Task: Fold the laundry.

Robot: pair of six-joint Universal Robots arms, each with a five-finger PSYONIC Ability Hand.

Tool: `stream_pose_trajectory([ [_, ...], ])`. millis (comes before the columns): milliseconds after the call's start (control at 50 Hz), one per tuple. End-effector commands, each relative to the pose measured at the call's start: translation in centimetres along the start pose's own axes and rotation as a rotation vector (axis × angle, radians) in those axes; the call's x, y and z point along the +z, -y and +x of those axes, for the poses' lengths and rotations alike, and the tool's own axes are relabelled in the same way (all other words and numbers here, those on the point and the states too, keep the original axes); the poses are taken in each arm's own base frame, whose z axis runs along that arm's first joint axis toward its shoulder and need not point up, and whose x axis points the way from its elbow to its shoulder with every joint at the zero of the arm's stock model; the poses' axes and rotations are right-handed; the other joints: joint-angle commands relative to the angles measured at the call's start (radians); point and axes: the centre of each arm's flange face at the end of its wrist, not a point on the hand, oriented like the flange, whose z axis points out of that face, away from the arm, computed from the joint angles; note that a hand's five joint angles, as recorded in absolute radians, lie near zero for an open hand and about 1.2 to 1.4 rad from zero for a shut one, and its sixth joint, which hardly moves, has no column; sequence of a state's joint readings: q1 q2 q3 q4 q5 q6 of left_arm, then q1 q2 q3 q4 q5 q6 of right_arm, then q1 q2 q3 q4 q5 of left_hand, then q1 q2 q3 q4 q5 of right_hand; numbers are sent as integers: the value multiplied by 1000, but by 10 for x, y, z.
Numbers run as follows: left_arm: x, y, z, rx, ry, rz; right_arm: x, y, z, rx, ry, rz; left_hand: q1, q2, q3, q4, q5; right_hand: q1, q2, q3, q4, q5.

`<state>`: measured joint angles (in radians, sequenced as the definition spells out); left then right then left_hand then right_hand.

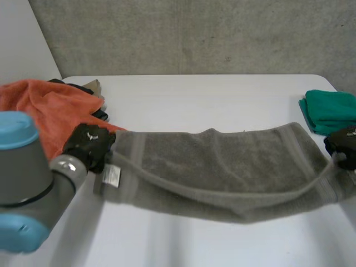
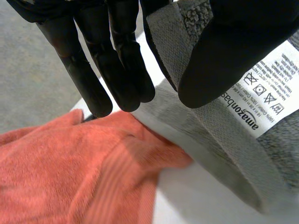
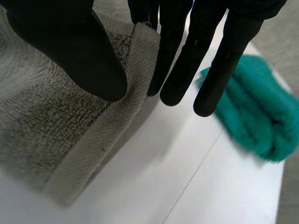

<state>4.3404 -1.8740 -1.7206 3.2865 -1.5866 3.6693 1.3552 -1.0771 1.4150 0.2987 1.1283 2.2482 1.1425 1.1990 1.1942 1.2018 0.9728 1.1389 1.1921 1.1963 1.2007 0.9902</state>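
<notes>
While both hands pinch its ends, the grey towel (image 1: 222, 167) spans the table (image 1: 211, 94)

From my station I see the grey towel stretched lengthwise between the two hands, across the near half of the white table. Its middle sags lower than its ends. I cannot tell whether its lower edge touches the tabletop.

My left hand (image 1: 89, 146) is at the towel's left end, with the left arm (image 1: 28, 178) in the near corner of the head camera. On the left wrist feed the thumb (image 2: 233, 51) lies over the woven hem band and the straight fingers (image 2: 126, 65) are on its other side, so the hem is pinched between them. A white care label (image 2: 261, 100) sewn to that hem sits just beside the thumb tip. On the head camera it hangs just below the hand.

My right hand (image 1: 344, 146) is at the towel's right end, near the table's right edge. On its own wrist feed the thumb presses on the pile beside the hem and the fingers are straight behind the edge. The towel's corner runs up between them, so this hand is clamped on it too.

An orange towel (image 1: 50, 108) lies crumpled at the table's left side, behind the left hand and touching the grey towel's end. A folded green cloth (image 1: 331, 110) lies at the right edge, just behind the right hand.
</notes>
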Motion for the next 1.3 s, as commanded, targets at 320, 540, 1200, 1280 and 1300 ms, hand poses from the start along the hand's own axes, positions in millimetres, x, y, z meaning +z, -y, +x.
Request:
stream_pose_trajectory([
  [320, 111, -5, -3, -37, 264, -5, 104, 29, 21, -63, -365, 246, 254, 197, 202, 194, 249, 257, 204, 200, 196, 231],
  [540, 116, 1, 11, -23, 243, 29, 121, 30, 6, -68, -365, 236, -124, -180, -175, -183, -129, -964, -1018, -1022, -1026, -990],
  [1200, 9, 41, 19, -91, 152, 185, 14, -16, -6, -68, -52, 197, -968, -1024, -1020, -1027, -973, -804, -858, -862, -866, -830],
  [1280, 10, 39, 21, -92, 151, 186, 28, -28, -10, -116, -46, 185, -968, -1024, -1020, -1027, -973, -728, -781, -786, -790, -754],
  [1300, 10, 39, 21, -92, 151, 187, 30, -30, -10, -120, -48, 185, -968, -1024, -1020, -1027, -973, -714, -767, -771, -775, -739],
])
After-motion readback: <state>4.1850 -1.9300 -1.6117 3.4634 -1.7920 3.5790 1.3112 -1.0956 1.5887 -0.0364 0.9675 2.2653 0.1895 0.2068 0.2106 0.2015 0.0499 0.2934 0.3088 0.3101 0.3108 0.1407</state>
